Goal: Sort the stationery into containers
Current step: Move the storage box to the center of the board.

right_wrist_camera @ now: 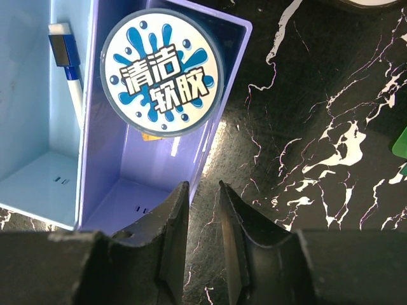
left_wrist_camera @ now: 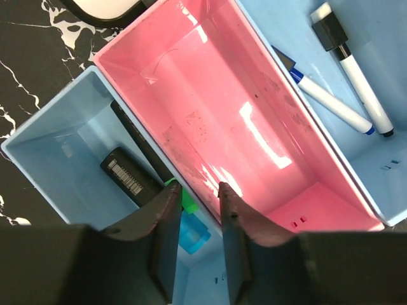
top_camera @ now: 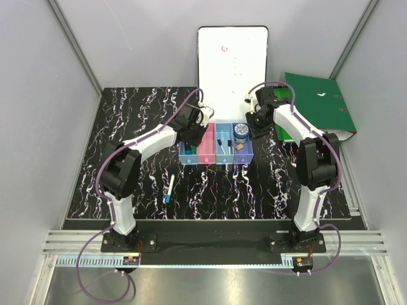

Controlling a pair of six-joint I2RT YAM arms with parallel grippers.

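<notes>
Pink & pale-blue plastic fill the L wrist view. The L claw hangs over the wall btwn the left blue bin & the pink bin. It has one finger on each side, w/ a thin gap btwn them. The green end of the marker shows right in that gap. Can't tell if the claw pinches the wall, the marker, or nothing. The marker lies slanted along that wall, inside the left blue bin. Next over, the mid blue bin has 2 pens side by side: a blue-tip pen & a black-cap pen.

The R claw sits at the outer long wall of the purple bin. Its fingers are a bit apart & the dark desk shows in the gap. Can't tell if the bin wall is pinched. The round blue tub sits at the back end of the purple bin, wall to wall. A tan block peeks out under it. Open desk runs off to the right of this bin.

From the top, the 4 bins are joined in a row mid-desk. The white board stands just behind them. The green binder lies at the back right edge. One loose pen lies on the desk in front of the row, on the left half, well apart from the bins, w/ open desk all round it.
</notes>
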